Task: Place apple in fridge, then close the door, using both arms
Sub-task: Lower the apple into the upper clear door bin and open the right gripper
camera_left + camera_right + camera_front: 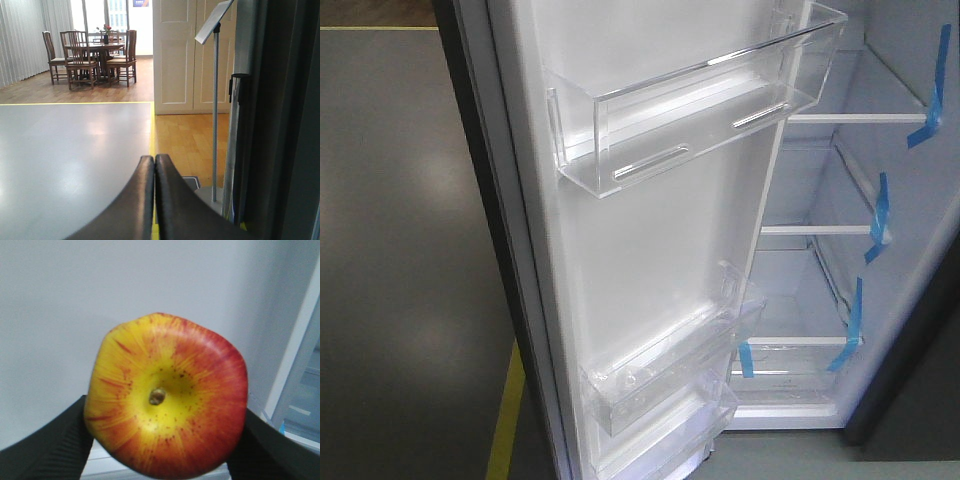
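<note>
In the right wrist view my right gripper (165,420) is shut on the apple (167,397), red with a yellow centre and its stem end facing the camera. One black finger (47,445) presses each side. White fridge lining fills the view behind it. The front view shows the fridge (840,200) open, white inside, with shelves marked by blue tape (878,215). The door (650,250) stands open, its white lining and clear bins (700,100) facing me. My left gripper (154,162) is shut and empty, pointing across the grey floor. No arm shows in the front view.
A chrome stanchion post with a sign (216,100) stands right of my left gripper, next to a dark upright panel (280,120). Yellow floor tape (152,125) borders the grey floor. A table with chairs (92,57) stands far back. Lower door bins (660,380) jut out.
</note>
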